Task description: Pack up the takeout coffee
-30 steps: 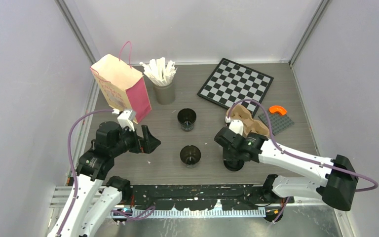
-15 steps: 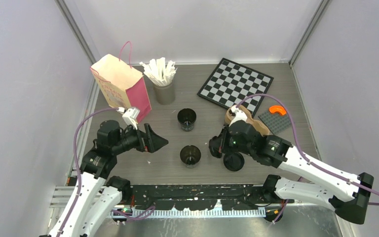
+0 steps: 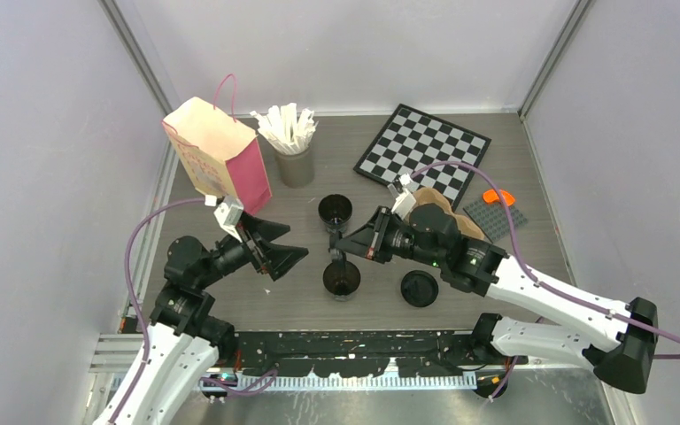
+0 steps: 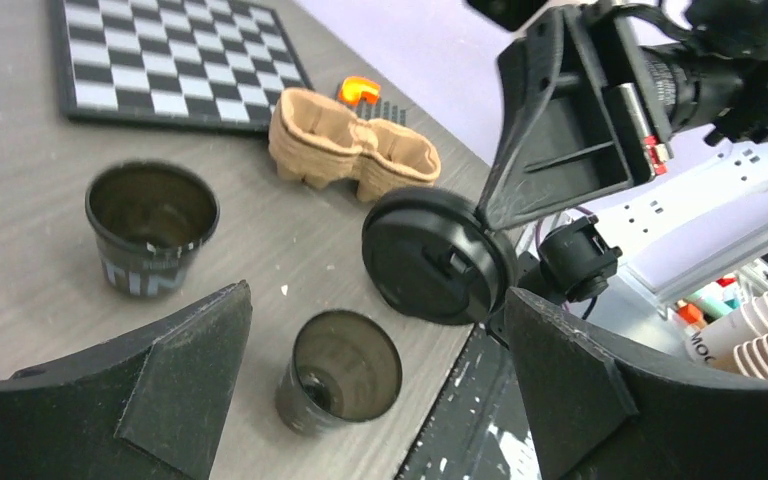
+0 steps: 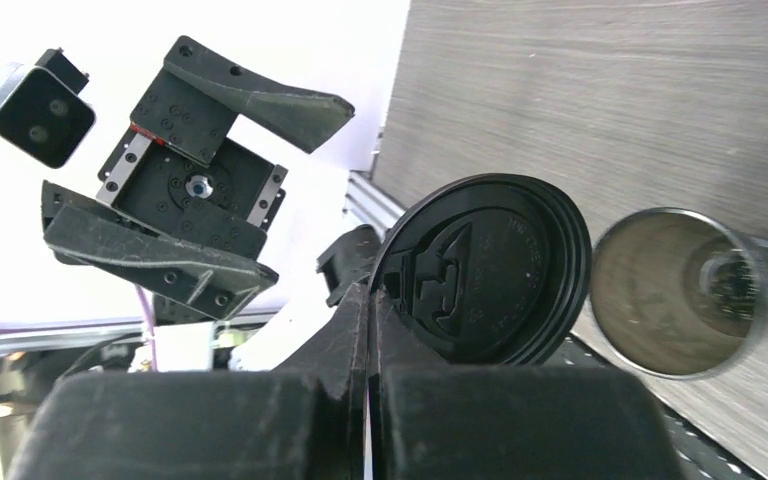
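Two small black cups stand open, without lids: a far one (image 3: 336,212) and a near one (image 3: 342,278). My right gripper (image 3: 347,243) is shut on the rim of a round black lid (image 3: 334,257) and holds it on edge just above the near cup. In the right wrist view the gripper (image 5: 370,300) pinches the lid (image 5: 485,270) beside that cup (image 5: 685,290). A second lid (image 3: 420,289) lies flat on the table to the right. My left gripper (image 3: 274,250) is open and empty, left of the near cup (image 4: 345,370). The held lid (image 4: 438,255) hangs in front of it.
A pink paper bag (image 3: 221,159) stands at the back left. Next to it is a grey cup with white stirrers (image 3: 294,146). A chessboard (image 3: 422,150) lies at the back. The brown pulp carrier (image 3: 447,217) and a grey studded plate with an orange piece (image 3: 496,212) lie behind my right arm.
My right gripper has swung left from over the lying lid to above the near cup, with a lid held on edge. My left gripper has moved right.
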`<action>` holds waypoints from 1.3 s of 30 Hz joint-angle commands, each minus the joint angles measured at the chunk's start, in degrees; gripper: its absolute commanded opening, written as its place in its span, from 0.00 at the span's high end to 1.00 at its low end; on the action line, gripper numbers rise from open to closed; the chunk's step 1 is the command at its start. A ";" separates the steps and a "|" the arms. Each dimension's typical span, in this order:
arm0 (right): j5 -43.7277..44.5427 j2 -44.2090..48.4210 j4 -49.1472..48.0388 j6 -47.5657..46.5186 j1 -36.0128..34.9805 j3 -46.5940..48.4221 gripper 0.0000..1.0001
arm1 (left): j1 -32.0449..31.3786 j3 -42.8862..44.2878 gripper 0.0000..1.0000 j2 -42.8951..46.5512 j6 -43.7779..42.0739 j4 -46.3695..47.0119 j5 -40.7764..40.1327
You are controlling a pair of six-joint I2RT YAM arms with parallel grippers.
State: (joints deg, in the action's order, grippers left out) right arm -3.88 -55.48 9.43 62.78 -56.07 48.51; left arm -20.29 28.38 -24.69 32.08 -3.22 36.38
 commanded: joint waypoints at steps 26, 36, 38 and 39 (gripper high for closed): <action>-10.01 -0.64 -14.39 5.86 -0.49 2.99 1.00 | -7.69 0.75 0.00 -6.79 -21.80 18.78 14.17; -9.62 -0.26 -14.27 6.18 -0.53 2.74 1.00 | -12.93 0.48 0.00 -8.83 -25.56 18.78 7.16; -9.40 -0.19 -14.27 6.21 -0.53 2.72 1.00 | -13.94 0.18 0.00 -8.95 -26.17 18.78 6.14; -9.33 -0.19 -14.22 6.21 -0.51 2.73 1.00 | -14.36 0.03 0.00 -9.08 -26.40 18.78 5.74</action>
State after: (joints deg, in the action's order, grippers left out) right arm -13.21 -57.34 -1.74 68.79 -56.21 48.75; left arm -33.04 28.42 -33.47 8.34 12.25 45.15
